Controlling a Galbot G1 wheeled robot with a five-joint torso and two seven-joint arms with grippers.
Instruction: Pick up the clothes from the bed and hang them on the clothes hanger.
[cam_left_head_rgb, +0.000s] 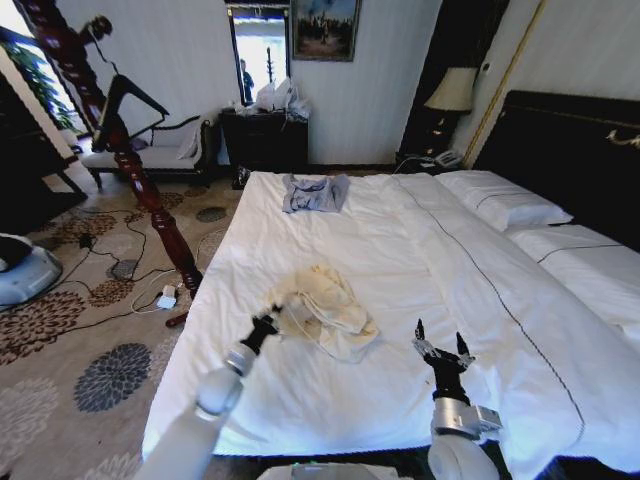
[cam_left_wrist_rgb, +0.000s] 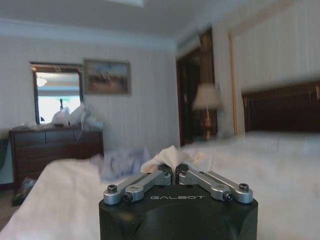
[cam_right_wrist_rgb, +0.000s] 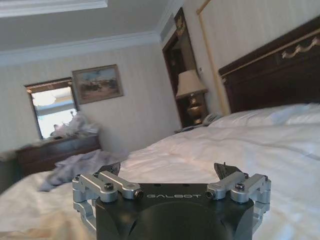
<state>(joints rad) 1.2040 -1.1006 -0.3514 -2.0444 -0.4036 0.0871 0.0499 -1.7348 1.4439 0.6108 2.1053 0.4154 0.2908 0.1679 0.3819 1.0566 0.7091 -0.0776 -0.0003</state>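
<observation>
Both grippers work low over the bed (cam_left_head_rgb: 330, 390): we see our left gripper (cam_left_head_rgb: 272, 318) pinching the crumpled clothes (cam_left_head_rgb: 328, 310) mid-mattress, while our right gripper (cam_left_head_rgb: 442, 345) hovers alongside, jaws spread wide.

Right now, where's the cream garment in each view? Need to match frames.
Head view: the clothes lie crumpled on the bed, left gripper at their edge.
Left wrist view: a peak of cream fabric pinched between the shut fingers.
Right wrist view: a cream patch at the lower corner, beside the open right gripper.
Shared landmark: the framed painting on the wall.
</observation>
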